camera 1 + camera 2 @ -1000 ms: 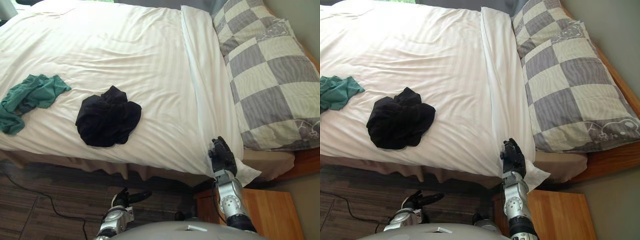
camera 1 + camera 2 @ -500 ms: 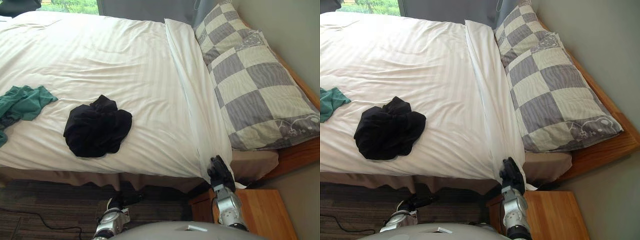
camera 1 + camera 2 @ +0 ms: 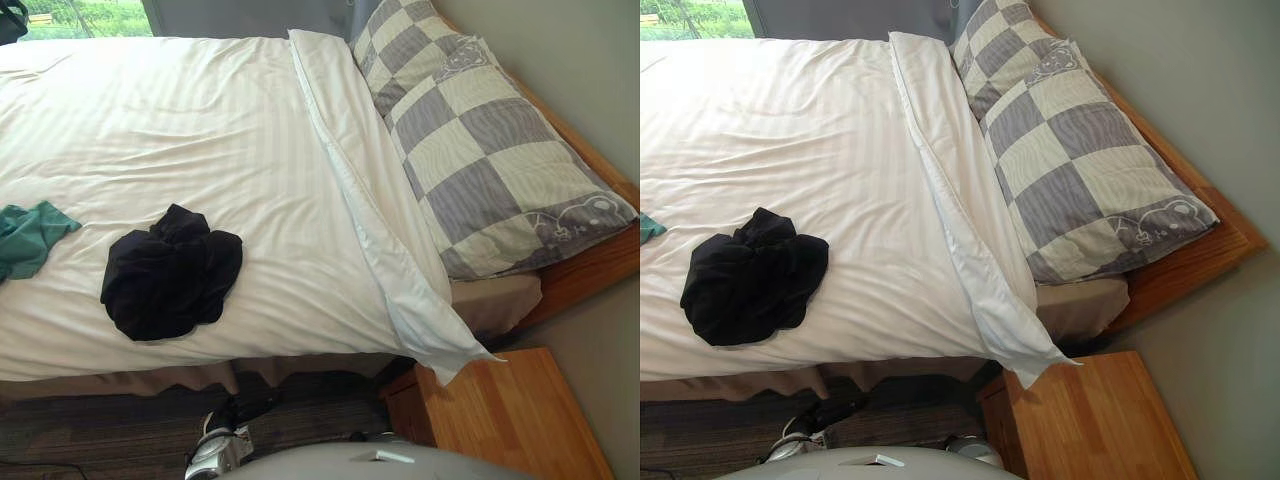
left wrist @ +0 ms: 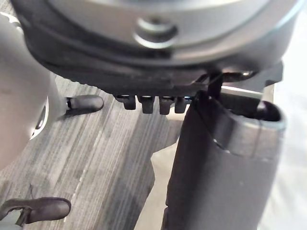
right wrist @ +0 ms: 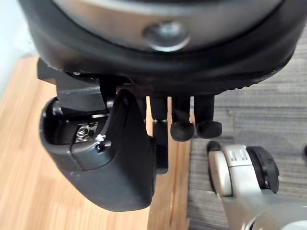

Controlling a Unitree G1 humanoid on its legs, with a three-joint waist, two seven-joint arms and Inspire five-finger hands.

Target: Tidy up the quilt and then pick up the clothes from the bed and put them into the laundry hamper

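Left hand (image 4: 216, 167) low over the floor, fingers loosely straight, holding nothing. Black clothes (image 3: 170, 282) bunched on the quilt (image 3: 230, 130), up the bed beyond it. Green clothes (image 3: 28, 240) farther to its left, cut off at the view's edge. Right hand (image 5: 115, 158) relaxed, empty, above the nightstand (image 5: 29, 191). Quilt corner hangs off the bed.

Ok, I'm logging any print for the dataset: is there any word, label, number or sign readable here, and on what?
None can be read.
The nearer checked pillow bears a line-drawn figure by its corner, not lettering.
The white quilt, the black clothes, the green garment and the wooden nightstand show no print.
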